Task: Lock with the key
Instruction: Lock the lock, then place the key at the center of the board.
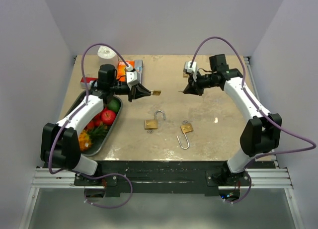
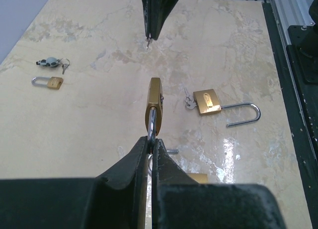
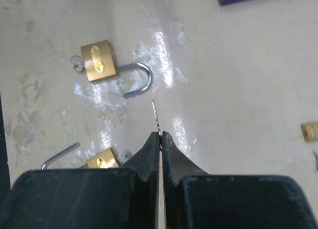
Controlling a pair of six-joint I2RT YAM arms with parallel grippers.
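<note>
Evidently the left gripper (image 2: 151, 142) pinches the padlock (image 2: 154, 107) by its shackle, aimed so the key (image 3: 156, 117) nipped in the right gripper (image 3: 161, 135) can enter.

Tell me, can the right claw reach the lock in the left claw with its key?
Probably yes: the right claw holds its key pointed toward the padlock in the left claw, with nothing between them.

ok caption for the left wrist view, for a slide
Left hand grips a brass padlock by its shackle, aimed at the key held in the right hand, above the table.
</note>
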